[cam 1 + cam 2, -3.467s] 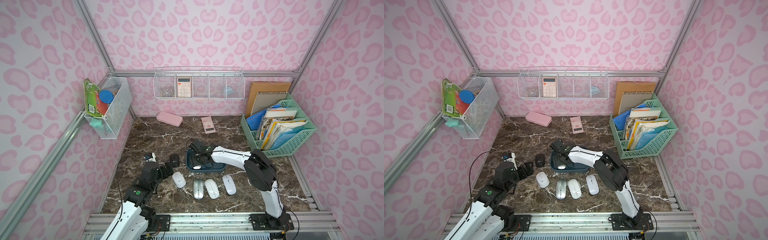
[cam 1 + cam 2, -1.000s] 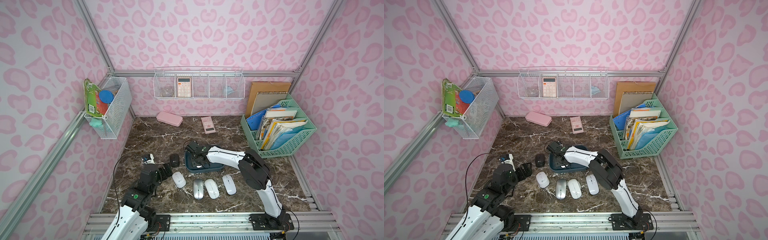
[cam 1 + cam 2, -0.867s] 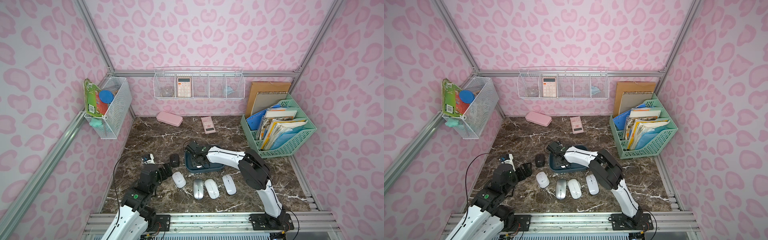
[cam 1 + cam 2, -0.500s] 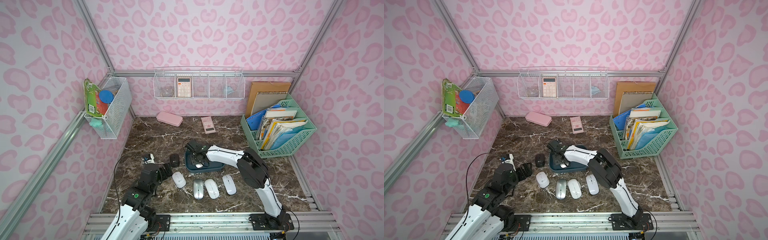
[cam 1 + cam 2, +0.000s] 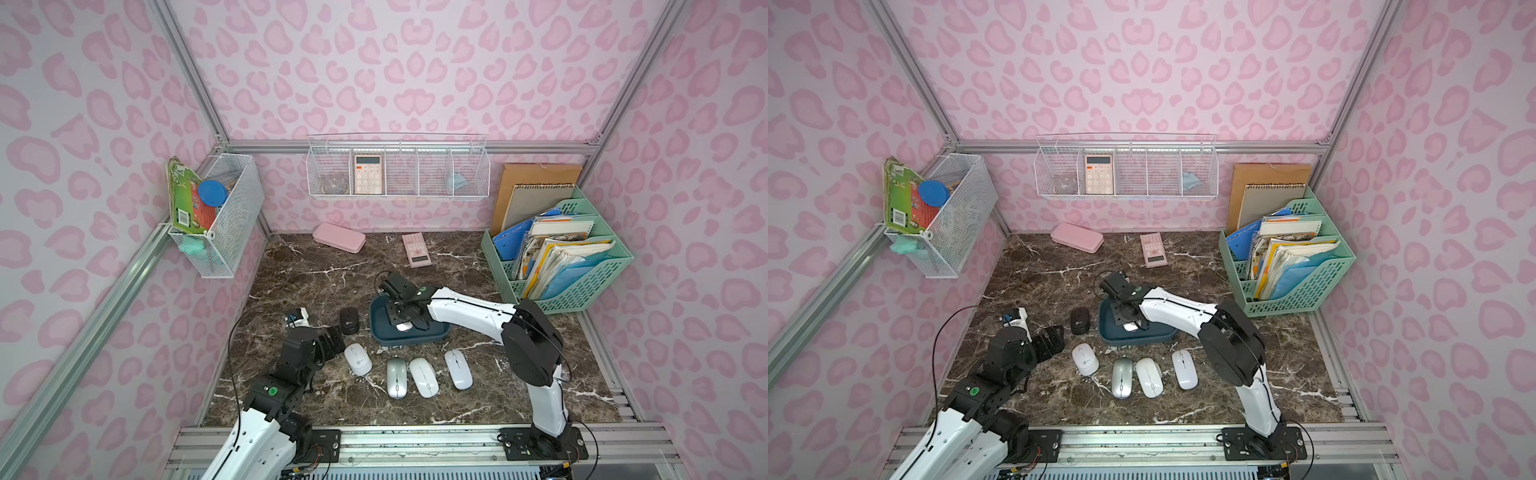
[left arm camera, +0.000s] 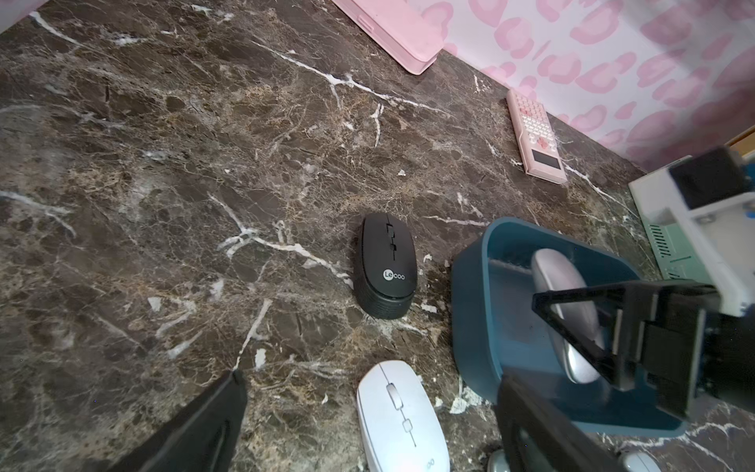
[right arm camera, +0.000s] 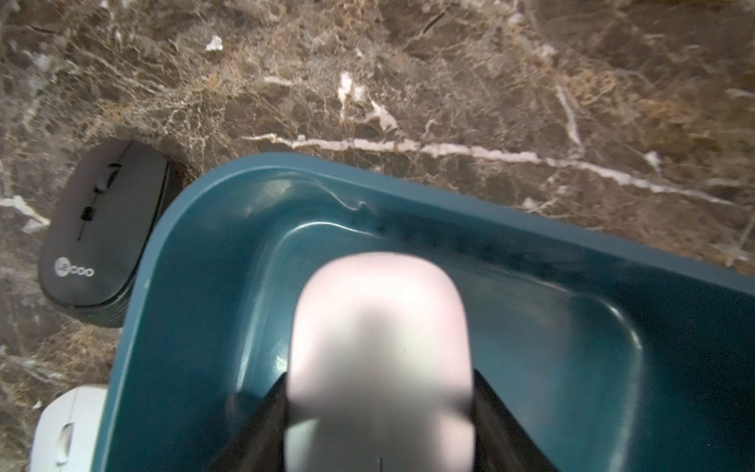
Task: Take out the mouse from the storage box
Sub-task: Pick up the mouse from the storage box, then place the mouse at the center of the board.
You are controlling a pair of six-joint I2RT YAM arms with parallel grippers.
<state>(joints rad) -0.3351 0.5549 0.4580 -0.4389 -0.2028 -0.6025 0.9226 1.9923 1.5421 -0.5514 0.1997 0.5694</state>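
The storage box [image 5: 441, 332] [image 5: 1168, 333] is a shallow teal-blue tub in the middle of the marble floor. Inside it is a pale silver mouse [image 5: 402, 327] [image 6: 557, 282] [image 7: 380, 327]. My right gripper [image 5: 405, 321] [image 5: 1133, 322] [image 7: 380, 386] reaches down into the box, with a black finger pressed against each long side of the mouse. The mouse is still within the box walls [image 7: 184, 286]. My left gripper [image 5: 332, 340] [image 5: 1052, 336] [image 6: 371, 380] hangs open and empty just left of the box, near a white mouse [image 6: 402, 417].
A black mouse [image 5: 349, 320] lies just left of the box. Several pale mice [image 5: 396, 377] lie in a row in front of it. A pink case [image 5: 338, 243] and pink calculator [image 5: 417, 249] lie at the back. A mint file rack [image 5: 582, 286] stands right.
My right gripper's jaws have closed onto the mouse inside the box. The left arm has hardly moved.
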